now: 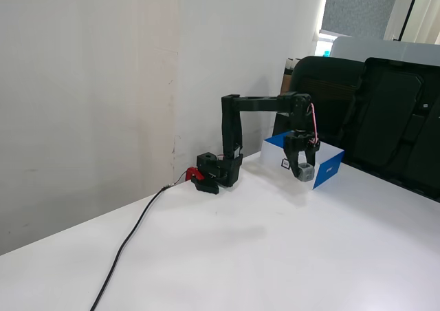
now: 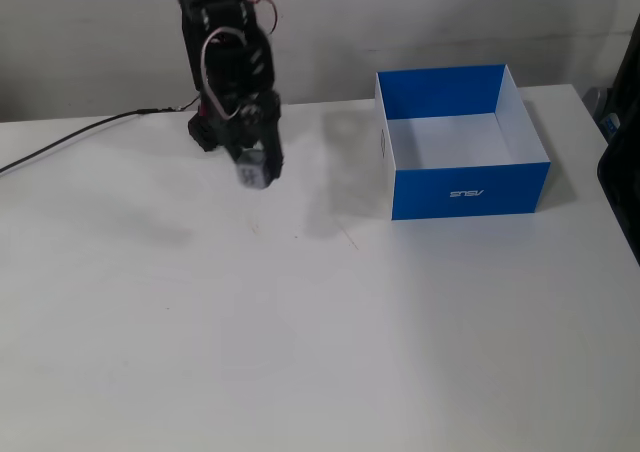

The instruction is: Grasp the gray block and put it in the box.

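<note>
My gripper is clamped on the gray block, which hangs in the air above the white table, clear of its surface. In a fixed view from the front, the block is well to the left of the blue box, not over it. In the side fixed view my gripper holds the block in front of the box.

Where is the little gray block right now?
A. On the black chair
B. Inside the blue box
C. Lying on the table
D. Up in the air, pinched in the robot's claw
D. The gray block sits between the fingers of the gripper, lifted above the white table and off to the left of the box, not in it.
</note>
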